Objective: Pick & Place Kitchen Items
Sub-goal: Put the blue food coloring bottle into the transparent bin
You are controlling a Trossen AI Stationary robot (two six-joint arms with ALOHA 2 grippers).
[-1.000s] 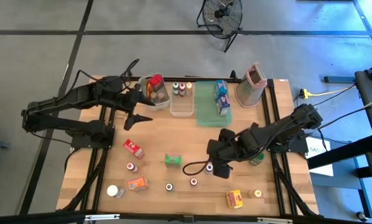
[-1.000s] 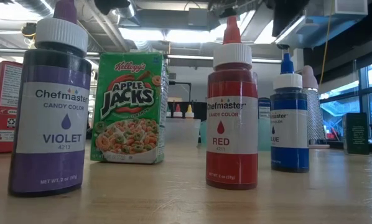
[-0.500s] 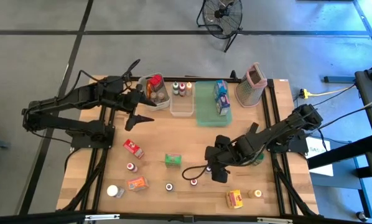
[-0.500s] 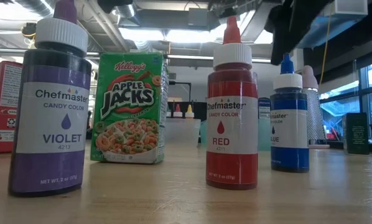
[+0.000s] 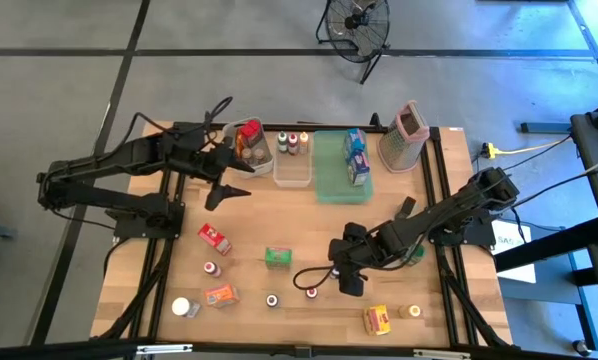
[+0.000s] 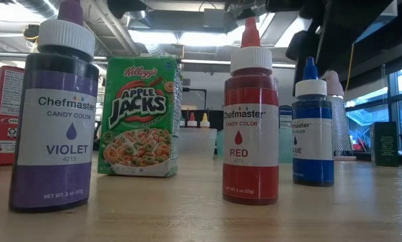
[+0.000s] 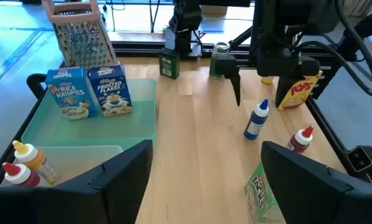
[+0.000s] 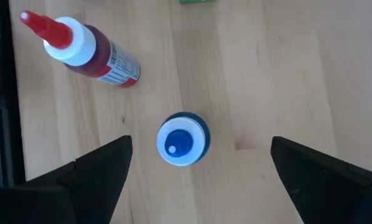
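Above the blue bottle [image 8: 183, 137], right hand [image 5: 345, 280] hangs open.

Blue-capped bottle [image 8: 183, 138] between spread pincer [image 8: 201, 171] fingers; red bottle [image 8: 89, 48] nearby

Both arms matte black, boxy jointed links, black cable loops alongside; fingers [image 7: 108, 180] flat, wedge-shaped, dark.

Robotics lab or workshop. Wooden bench [image 5: 299, 225] on black metal frame, grey concrete floor [image 5: 59, 90] with taped lines, floor fan [image 5: 357, 25], yellow power plug [image 5: 489, 151], exposed ceiling ducts [image 6: 154, 20].
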